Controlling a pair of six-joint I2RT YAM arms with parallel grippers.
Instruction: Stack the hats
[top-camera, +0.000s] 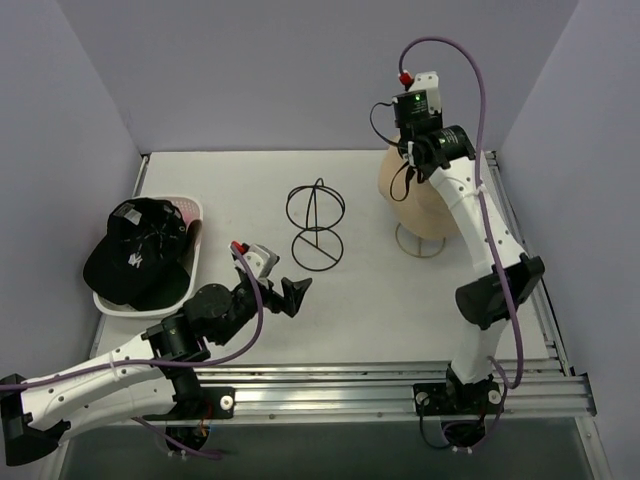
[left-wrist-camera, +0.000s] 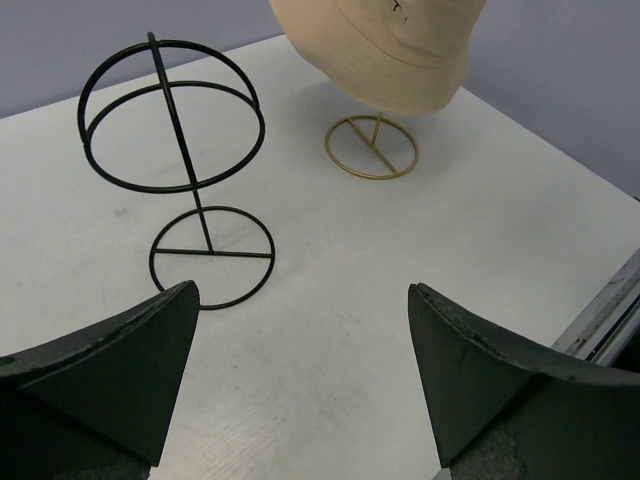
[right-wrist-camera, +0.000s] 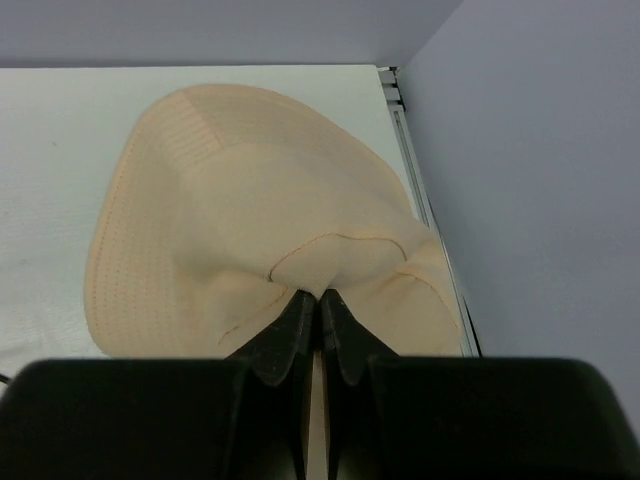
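Top view: the left pincer (top-camera: 291, 295), fingers apart, hangs high over the surface (top-camera: 400, 290), with a black cap (top-camera: 140, 255) in a basket (top-camera: 193, 208) off to its left. Left wrist view: a black wire frame (left-wrist-camera: 175, 130) stands just ahead. Right wrist view: the right pincer (right-wrist-camera: 320, 300) pinches a fold of the beige hat (right-wrist-camera: 220, 210) directly beneath it.

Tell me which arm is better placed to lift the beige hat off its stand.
Right. The right arm has its jaws shut on the beige hat, atop the gold stand. The left arm holds its jaws open near the black wire stand, touching no hat.
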